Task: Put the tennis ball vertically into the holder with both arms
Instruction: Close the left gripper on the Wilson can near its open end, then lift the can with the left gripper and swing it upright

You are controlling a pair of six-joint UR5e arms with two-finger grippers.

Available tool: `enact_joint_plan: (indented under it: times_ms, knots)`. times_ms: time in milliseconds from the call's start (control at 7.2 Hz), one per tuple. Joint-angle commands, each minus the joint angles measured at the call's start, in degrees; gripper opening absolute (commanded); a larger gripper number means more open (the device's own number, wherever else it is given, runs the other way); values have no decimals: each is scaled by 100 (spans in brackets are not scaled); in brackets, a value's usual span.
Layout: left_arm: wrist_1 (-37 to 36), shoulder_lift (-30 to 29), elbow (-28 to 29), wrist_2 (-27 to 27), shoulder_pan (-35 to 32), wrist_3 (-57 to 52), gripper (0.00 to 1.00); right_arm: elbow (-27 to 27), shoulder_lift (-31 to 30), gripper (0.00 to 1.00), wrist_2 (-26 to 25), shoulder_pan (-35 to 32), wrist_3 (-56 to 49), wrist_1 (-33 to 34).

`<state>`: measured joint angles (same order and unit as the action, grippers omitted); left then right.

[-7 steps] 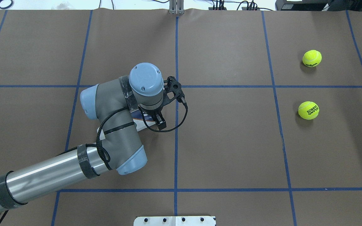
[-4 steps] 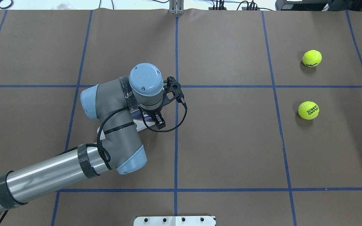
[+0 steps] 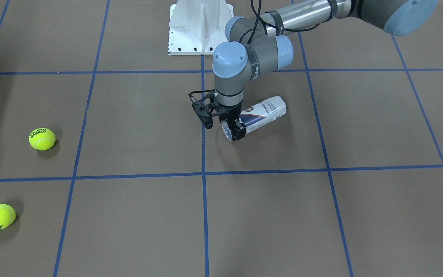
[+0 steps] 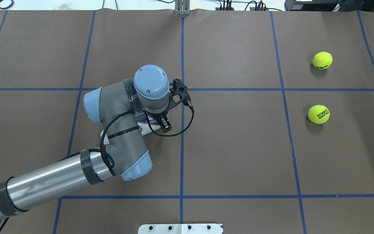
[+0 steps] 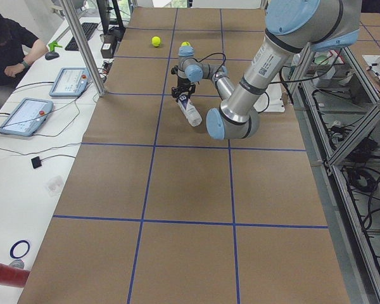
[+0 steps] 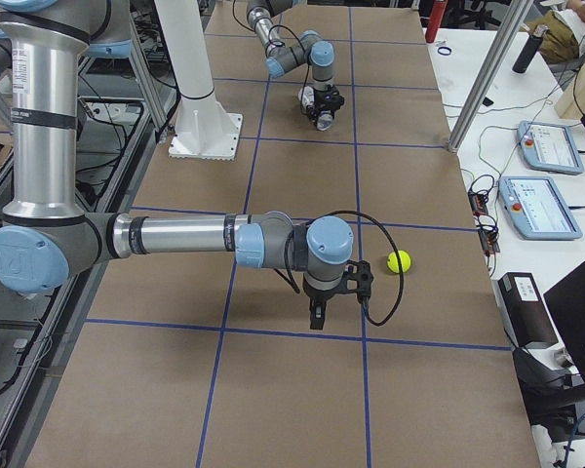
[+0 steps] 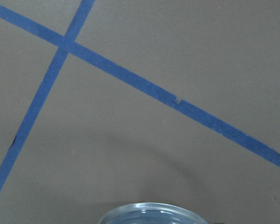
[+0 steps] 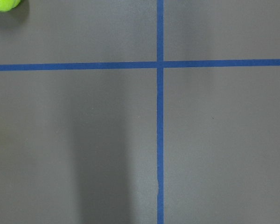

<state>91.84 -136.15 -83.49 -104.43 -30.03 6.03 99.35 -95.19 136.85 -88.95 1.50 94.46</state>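
Observation:
The holder (image 3: 264,110), a clear can with a white and navy label, lies on its side on the brown table. It shows partly under the left arm in the overhead view (image 4: 144,127). My left gripper (image 3: 233,129) points down and is closing on the holder's clear open end; the rim shows in the left wrist view (image 7: 149,212). Two yellow tennis balls (image 4: 322,60) (image 4: 318,114) lie far to the right. My right gripper (image 6: 316,314) hangs above the table near one ball (image 6: 399,261); I cannot tell if it is open or shut.
The white arm base (image 3: 200,23) stands at the table's robot-side edge. Blue tape lines cross the brown table (image 4: 239,146). A metal post (image 6: 483,78) and tablets (image 6: 541,205) stand by the table's far side, and a person (image 5: 3,44) sits there.
The visible finger of my left gripper has drawn in slightly toward the holder. The arm, the holder and the balls have stayed in place.

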Motion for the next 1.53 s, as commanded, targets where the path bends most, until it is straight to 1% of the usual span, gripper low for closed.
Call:
enact_joint_plan:
  times_ms: [0,278,416,555,694,833,972,1110,1249,1388]
  knots:
    - [-8,-86,-62,2,-90,-6,65,5,0,100,0,0,0,2]
    - [-17,-288,-150,2,-327,-14,65,14,-9,100,0,0,0,2]
    - [-9,-411,-385,-7,-476,3,65,23,0,100,0,0,0,-6]
    - [0,-429,-788,-7,-643,38,64,23,0,100,0,0,0,-7]
    - [244,-430,-1131,2,-827,204,60,40,9,100,0,0,9,-7]
    - [1012,-430,-1152,54,-933,840,60,32,26,100,0,0,9,-7]
    - [1959,-404,-1065,629,-908,1552,60,5,87,100,-9,0,17,-7]
    - [2978,-403,-760,1200,-882,2194,60,-12,149,100,-9,0,35,2]
    - [4033,-403,-426,1502,-873,2496,60,-4,176,100,-9,0,44,-6]
    - [5009,-368,-197,2097,-821,2708,60,-12,263,100,-9,0,44,2]
